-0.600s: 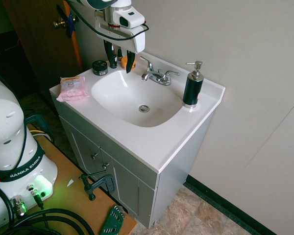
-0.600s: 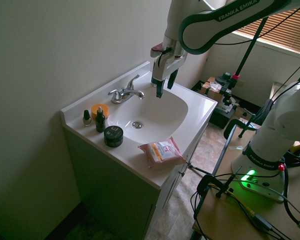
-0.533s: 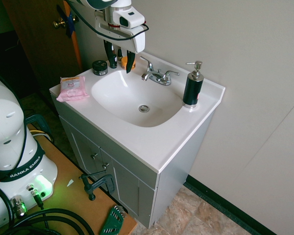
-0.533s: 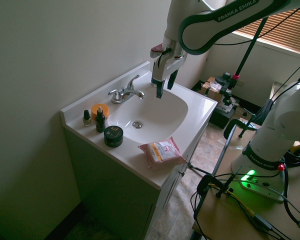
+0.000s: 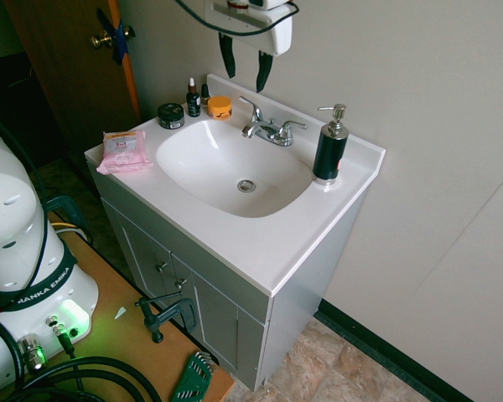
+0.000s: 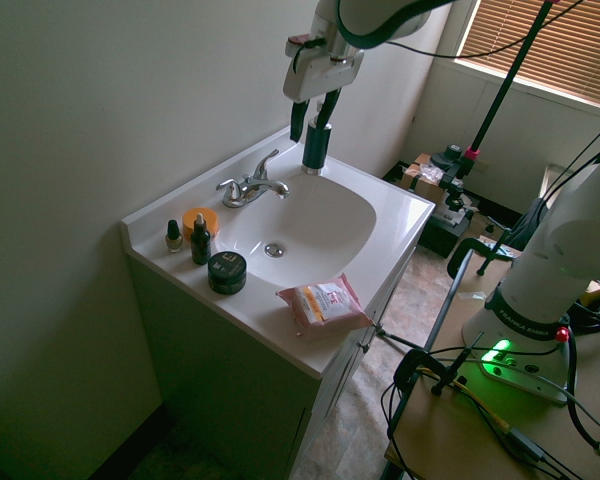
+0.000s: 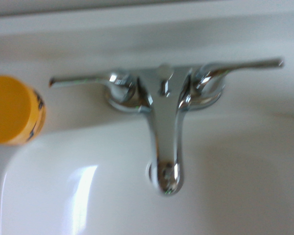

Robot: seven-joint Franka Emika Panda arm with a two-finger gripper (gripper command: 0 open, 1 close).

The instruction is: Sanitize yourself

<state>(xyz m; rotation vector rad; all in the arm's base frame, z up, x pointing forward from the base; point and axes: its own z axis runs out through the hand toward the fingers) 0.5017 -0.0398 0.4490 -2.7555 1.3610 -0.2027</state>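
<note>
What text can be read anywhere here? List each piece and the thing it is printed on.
"ANKA EMIKA", first letters cut off: black band on the robot arm's base.
Pink wipes pack: red label print, too small to read.
Dark round jar: pale mark on the lid, unreadable.
Orange jar: dark print on its side, blurred.
Soap pump bottle: no text visible.

You have a white vanity sink (image 5: 235, 243) with a chrome two-handle faucet (image 5: 268, 130) at the back of the basin and a round drain (image 5: 246, 185) in its floor. Look beside the faucet for a black soap dispenser (image 5: 329, 149) with a silver pump. On the faucet's other side you will find an orange jar (image 5: 220, 106), two small dark dropper bottles (image 5: 193, 99) and a black round jar (image 5: 171, 115). A pink wipes pack (image 5: 121, 151) lies flat on the counter's front corner. You can see a wooden door (image 5: 59, 67) beyond the vanity.
</note>
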